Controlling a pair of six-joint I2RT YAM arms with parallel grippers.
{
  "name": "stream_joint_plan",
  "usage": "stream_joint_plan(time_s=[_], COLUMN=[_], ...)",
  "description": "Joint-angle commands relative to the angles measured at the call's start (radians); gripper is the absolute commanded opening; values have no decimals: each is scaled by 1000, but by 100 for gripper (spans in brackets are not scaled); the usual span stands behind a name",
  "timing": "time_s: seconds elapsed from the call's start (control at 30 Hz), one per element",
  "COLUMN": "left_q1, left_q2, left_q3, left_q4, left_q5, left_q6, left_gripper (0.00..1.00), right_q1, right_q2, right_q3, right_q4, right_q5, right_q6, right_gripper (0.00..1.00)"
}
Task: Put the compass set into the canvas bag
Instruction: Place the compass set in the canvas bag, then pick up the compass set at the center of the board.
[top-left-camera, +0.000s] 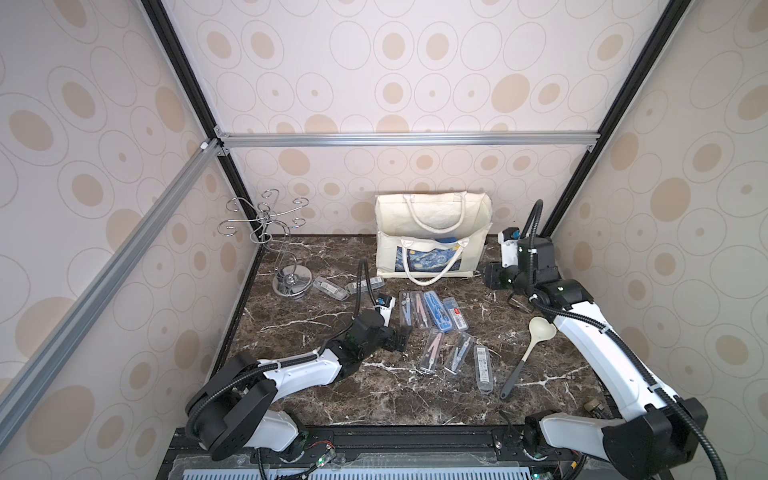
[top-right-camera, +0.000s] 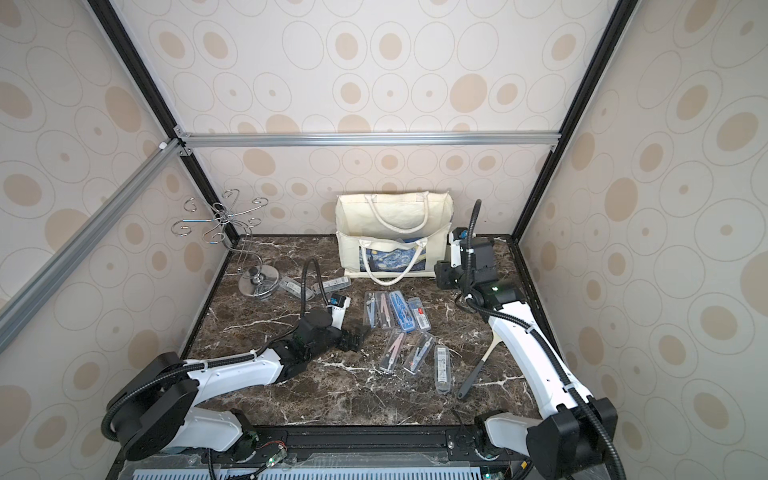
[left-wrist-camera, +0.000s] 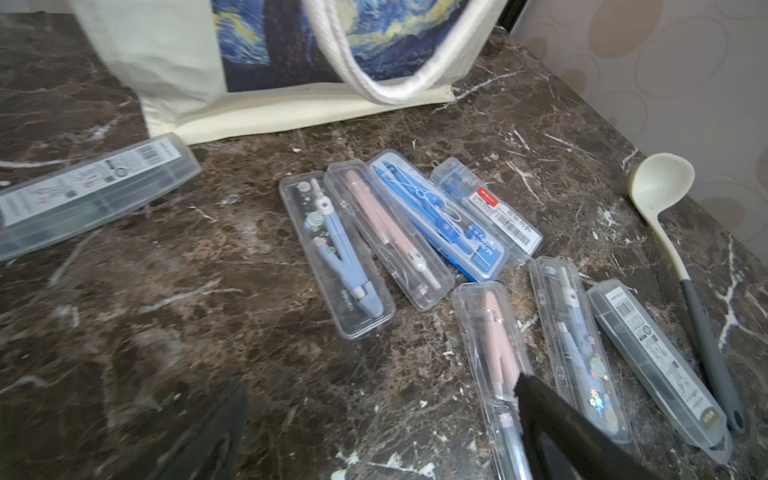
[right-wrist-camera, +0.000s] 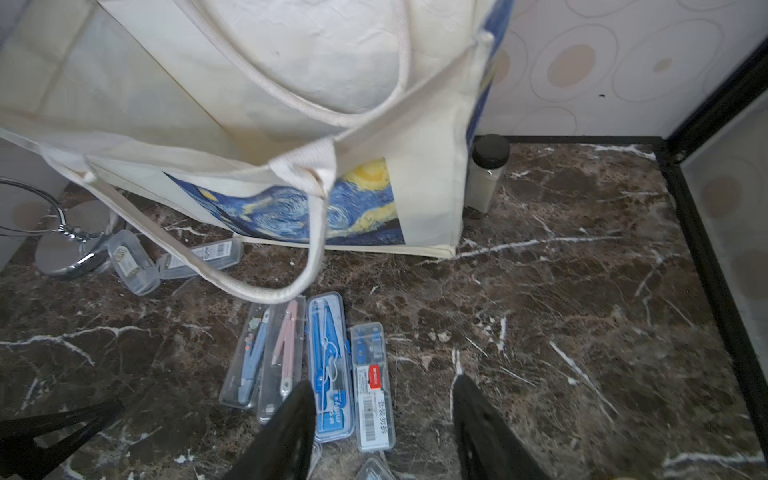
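The canvas bag (top-left-camera: 432, 220) (top-right-camera: 390, 220) stands open against the back wall, its starry print facing forward. Something blue (top-left-camera: 448, 240) shows inside its mouth. Several compass sets in clear cases lie on the marble in front of it: a row with a blue one (top-left-camera: 434, 311) (left-wrist-camera: 440, 216) (right-wrist-camera: 330, 365), and a nearer row with a pink one (top-left-camera: 432, 351) (left-wrist-camera: 490, 345). Two more cases lie further left. My left gripper (top-left-camera: 399, 338) (left-wrist-camera: 382, 415) is wide open, low, just left of the cases. My right gripper (top-left-camera: 494, 274) (right-wrist-camera: 382, 382) hovers open and empty by the bag's right side.
A chrome hook rack (top-left-camera: 286, 257) stands at the back left. A cream ladle with a grey handle (top-left-camera: 528, 349) lies right of the cases. A small jar with a black lid (right-wrist-camera: 486, 174) stands behind the bag's right edge. Walls close in on three sides.
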Motion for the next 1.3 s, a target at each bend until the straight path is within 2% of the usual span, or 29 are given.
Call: stream_joint_plan(time_s=[0.0,0.17,0.37,0.47,0.87,0.97,1.07,1.27], left_q1=[-67,-151,-192,-217,-246,-251,-254,-255], left_q2=[80,220,353,388,495,527,552,544], left_q3=[102,285,479,525,634,664,681,656], left_q4=[-76,-316,-598,-670,-814,-843,-869,-846], left_q5=[-32,-44,-26,-38,-64,-70,-76,-69], left_q6=[20,65,43,40,32,32,31,21], left_gripper=[98,96,95,94,89,83,69,60], right_q1=[-2,-2,-5,-5,-14,-16,-17,-21], right_q2=[-36,-9,25,36,50,55,53,56], right_q3=[-48,-40,-39,-45,-76,-81,-90,-96], right_q4=[-7,-35,-8,0,27,30,37,36], right_q5=[90,92,37,19,-5,-8,-8,-3], right_q6=[36,28,40,45,59,63,65,65], right_gripper=[56,56,56,56,56,57,56,57])
